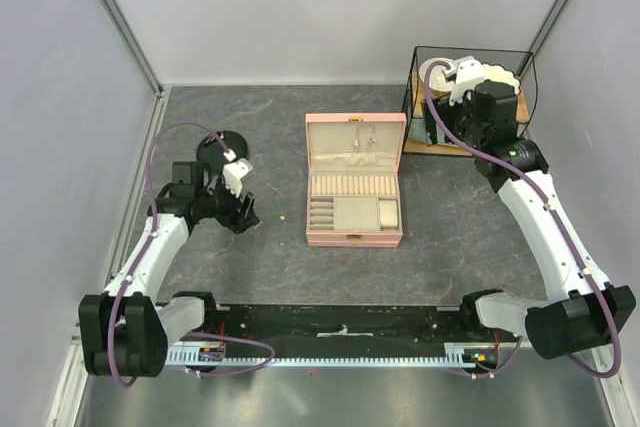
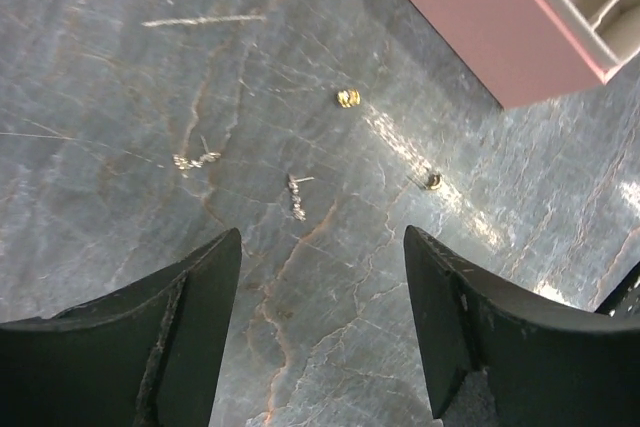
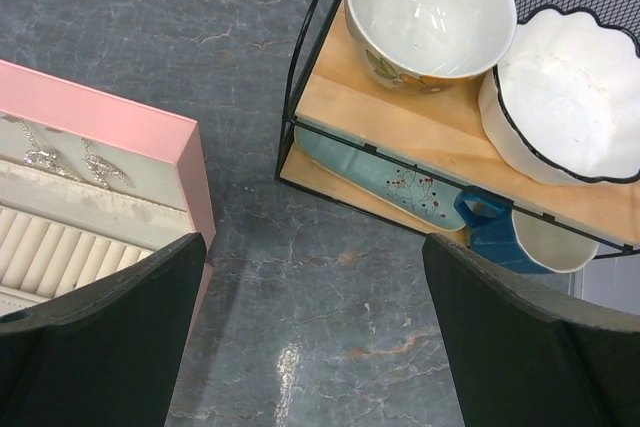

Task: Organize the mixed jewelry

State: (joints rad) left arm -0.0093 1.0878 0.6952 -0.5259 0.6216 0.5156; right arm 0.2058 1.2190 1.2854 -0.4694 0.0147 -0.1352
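The left gripper [image 2: 320, 247] hangs open over the table [image 2: 100, 77]. The jewelry [image 2: 297, 197] lies scattered just ahead of its fingers, pale and gold specks, left of the box [image 2: 470, 17]. The right gripper [image 3: 312, 252] is open too, between box and rack [image 3: 325, 97].

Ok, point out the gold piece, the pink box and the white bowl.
gold piece [image 2: 347, 98], left wrist view, on its middle.
pink box [image 2: 480, 12], left wrist view, on its outer side wall.
white bowl [image 3: 428, 9], right wrist view, on its bare inside.
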